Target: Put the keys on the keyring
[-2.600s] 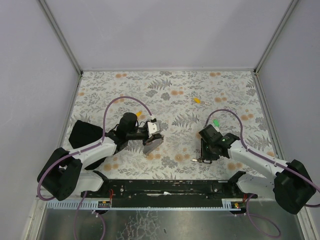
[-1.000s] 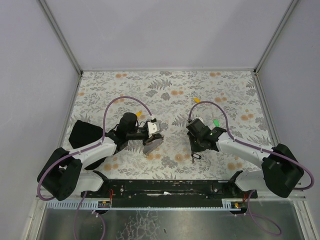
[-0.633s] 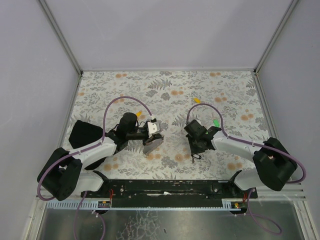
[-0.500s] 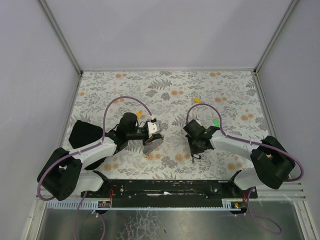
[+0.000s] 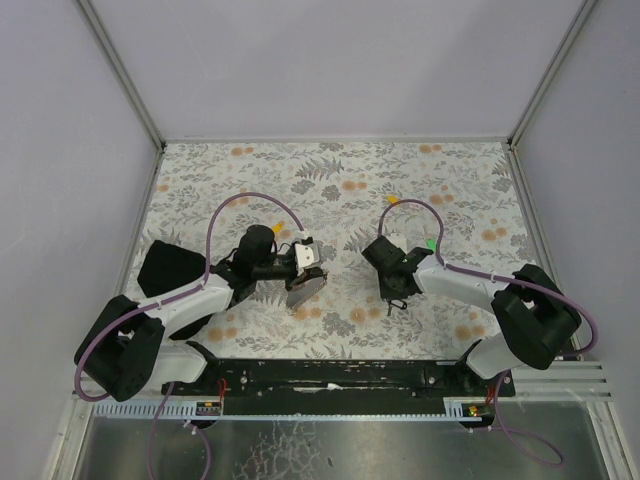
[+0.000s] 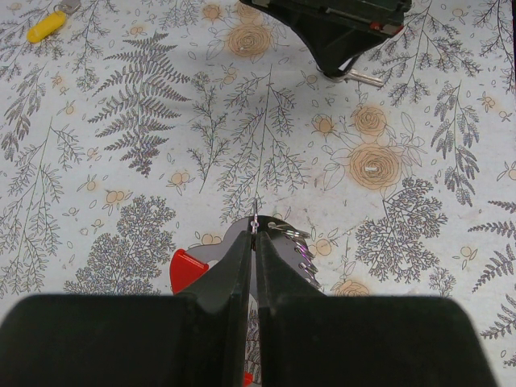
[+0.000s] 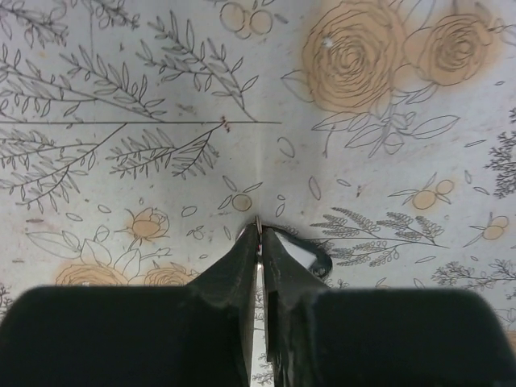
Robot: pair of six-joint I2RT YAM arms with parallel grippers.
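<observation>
My left gripper (image 6: 255, 231) is shut on the thin wire ring of the keyring (image 6: 282, 242). Its grey fan piece and red loop (image 6: 187, 267) hang just over the floral table; in the top view the keyring (image 5: 308, 285) sits left of centre. My right gripper (image 7: 258, 230) is shut on the black-headed key (image 7: 313, 260), pinching its metal part, with the black head showing to the right of the fingers. In the top view the right gripper (image 5: 396, 292) is about a hand's width right of the keyring. The key's silver blade (image 6: 364, 78) sticks out to the right of it in the left wrist view.
Loose keys lie on the table: a yellow one (image 5: 393, 199) at the back, a green one (image 5: 431, 244) beside the right arm, an orange one (image 5: 277, 228) behind the left wrist. A black object (image 5: 165, 268) lies at the left edge. Walls close in three sides.
The right arm has swung left and slightly back, carrying the black-headed key closer to the keyring, and its jaws have narrowed on it. The left arm and keyring have not moved.
</observation>
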